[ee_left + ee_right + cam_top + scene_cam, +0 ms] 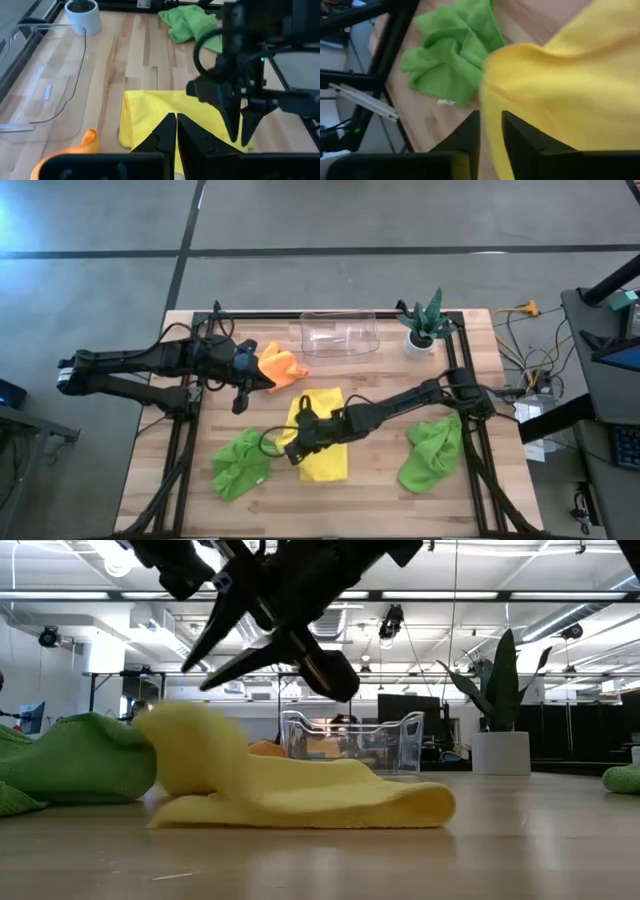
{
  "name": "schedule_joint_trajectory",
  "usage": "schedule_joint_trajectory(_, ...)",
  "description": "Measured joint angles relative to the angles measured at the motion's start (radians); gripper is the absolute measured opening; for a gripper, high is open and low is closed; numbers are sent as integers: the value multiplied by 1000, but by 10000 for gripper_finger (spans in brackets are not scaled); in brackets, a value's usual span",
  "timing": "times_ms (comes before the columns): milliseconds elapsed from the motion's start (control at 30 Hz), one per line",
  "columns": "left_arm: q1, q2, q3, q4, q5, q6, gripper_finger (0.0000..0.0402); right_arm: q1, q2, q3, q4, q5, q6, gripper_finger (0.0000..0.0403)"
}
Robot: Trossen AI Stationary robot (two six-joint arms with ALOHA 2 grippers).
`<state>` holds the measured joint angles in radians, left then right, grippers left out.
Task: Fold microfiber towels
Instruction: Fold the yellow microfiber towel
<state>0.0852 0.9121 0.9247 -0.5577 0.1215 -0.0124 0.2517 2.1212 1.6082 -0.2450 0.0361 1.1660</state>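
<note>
Yellow towel (322,432) folded mid-table; orange (279,363) and green towels (240,464) crumpled.

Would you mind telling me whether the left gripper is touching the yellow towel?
Apart. The high view shows the left gripper beside the orange towel, with bare table separating it from the yellow towel.
</note>
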Motion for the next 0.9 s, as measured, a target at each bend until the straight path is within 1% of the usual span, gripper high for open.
schedule_joint_trajectory(100, 0, 1, -3, -16, -1, 1, 0, -14, -18, 13, 5, -44, -38, 101)
schedule_joint_trajectory(167, 0, -4, -7, -10, -1, 2, 0, -15, -24, 30, -34, -52, -94, 113)
schedule_joint_trajectory(267, 0, -17, -22, -12, -1, 3, 0, -14, -32, 58, -189, -33, -208, 119)
schedule_joint_trajectory(367, 0, -39, -44, -12, -2, 0, 0, -14, -34, 76, -348, -26, -353, 117)
schedule_joint_trajectory(533, 0, -86, -70, -24, -2, -7, 0, -12, -35, 52, -551, -6, -523, 106)
schedule_joint_trajectory(600, 0, -102, -70, -30, -3, -8, 0, -12, -35, 32, -575, -6, -577, 102)
schedule_joint_trajectory(733, 0, -128, -70, -27, -3, -9, 0, -15, -37, -16, -567, -11, -648, 93)
schedule_joint_trajectory(900, 0, -141, -70, -27, -6, -13, 0, -33, -38, -64, -548, -19, -687, 84)
